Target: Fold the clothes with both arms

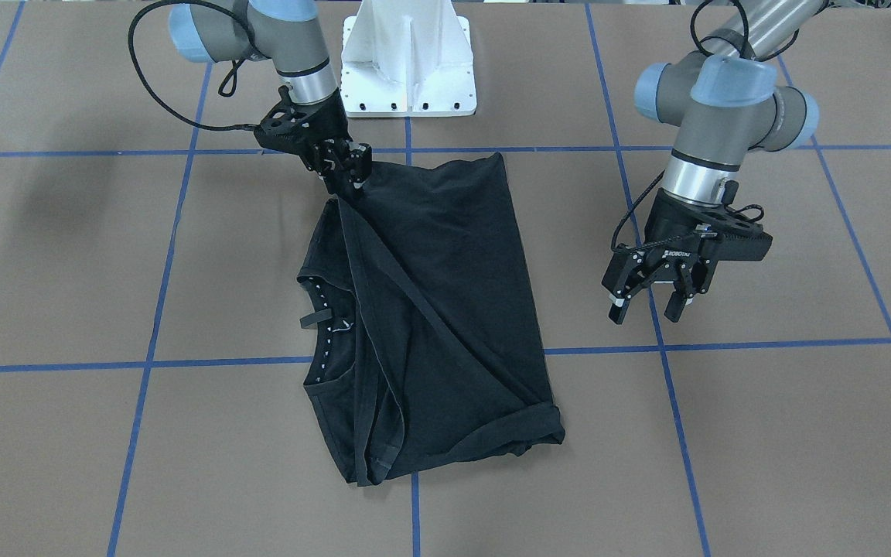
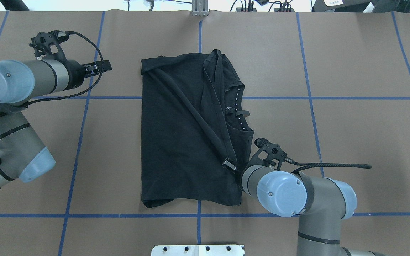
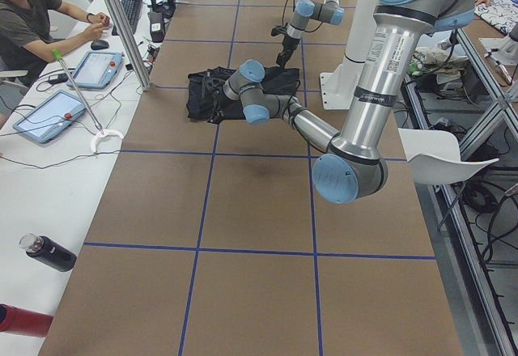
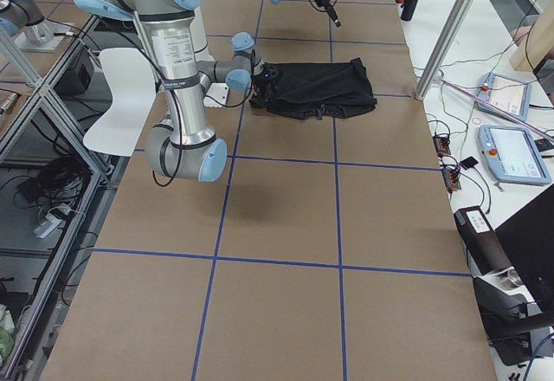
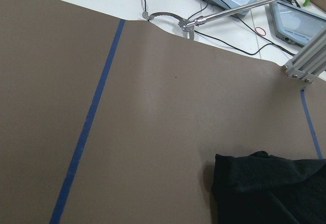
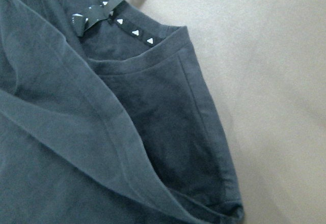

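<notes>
The black T-shirt (image 1: 445, 309) lies in the middle of the front picture, on the brown table (image 1: 66, 255) with blue tape lines. It is partly folded. Its long side runs from the top of the picture to the bottom. The right gripper (image 1: 345, 174), at the upper left, is part open at a top corner of the shirt. The left gripper (image 1: 650, 303) hangs at the right, well apart from the shirt, with its two fingers spread and nothing in them. So the right arm is the nearer one. I think it needs to carry its corner across. The table is flat and reaches far past the shirt.
</notes>
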Tool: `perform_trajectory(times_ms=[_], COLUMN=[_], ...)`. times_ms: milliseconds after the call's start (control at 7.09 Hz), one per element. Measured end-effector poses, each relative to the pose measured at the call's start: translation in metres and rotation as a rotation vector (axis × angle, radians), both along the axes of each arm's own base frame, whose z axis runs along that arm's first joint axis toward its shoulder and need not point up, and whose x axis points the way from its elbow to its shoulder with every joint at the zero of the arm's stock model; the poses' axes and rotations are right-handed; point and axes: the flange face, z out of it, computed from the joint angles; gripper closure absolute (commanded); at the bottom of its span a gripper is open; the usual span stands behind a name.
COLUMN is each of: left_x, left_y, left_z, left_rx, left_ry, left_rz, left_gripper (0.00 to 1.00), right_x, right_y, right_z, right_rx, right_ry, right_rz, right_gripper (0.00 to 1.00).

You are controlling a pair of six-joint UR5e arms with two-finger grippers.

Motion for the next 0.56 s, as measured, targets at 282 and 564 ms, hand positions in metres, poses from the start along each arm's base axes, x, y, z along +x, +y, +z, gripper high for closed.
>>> perform_trajectory(times_ms=[282, 564], left_x=[0.0, -0.001], left_y=[0.0, 0.001], left_z=[-0.001, -0.003], left_rx=[-0.001, -0.003], left_ry=[0.004, 0.01], left_rz=[-0.001, -0.004], left_gripper=[0.0, 0.0], right_x=[0.002, -0.004], right_y=[0.003, 0.013], right_z=[0.015, 0.016], right_rx=[-0.034, -0.038], right_ry=[0.01, 0.011], right_rz=[0.022, 0.008], right_gripper=[0.44, 0.44])
